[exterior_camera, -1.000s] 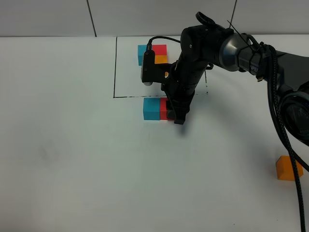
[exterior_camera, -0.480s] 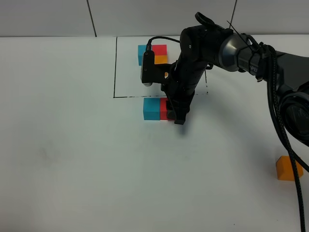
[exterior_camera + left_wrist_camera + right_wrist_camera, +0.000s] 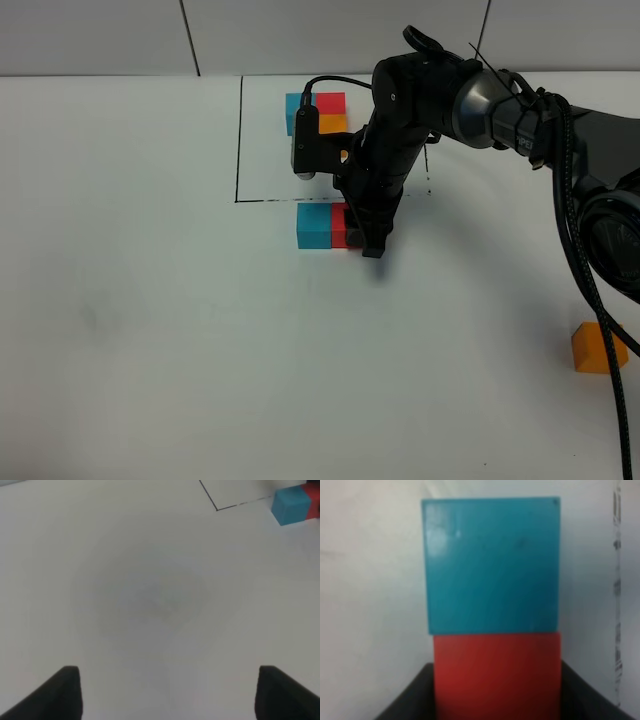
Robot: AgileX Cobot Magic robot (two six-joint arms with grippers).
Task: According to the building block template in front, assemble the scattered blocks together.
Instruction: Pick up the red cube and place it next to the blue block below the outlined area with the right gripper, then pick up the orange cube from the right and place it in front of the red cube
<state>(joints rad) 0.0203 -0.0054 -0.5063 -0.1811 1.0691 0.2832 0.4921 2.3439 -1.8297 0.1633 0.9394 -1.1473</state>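
While the white table (image 3: 150, 300) meets a tiled wall (image 3: 330, 35) behind, the right gripper (image 3: 358, 238) clamps the red block (image 3: 497, 675).

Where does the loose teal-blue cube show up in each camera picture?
Exterior high: the loose matte teal-blue cube lies just outside the drawn black frame.
Left wrist: far off, near the frame's corner.
Right wrist: close up, in the upper middle of the view.
Shared landmark: the matte red cube touching it.
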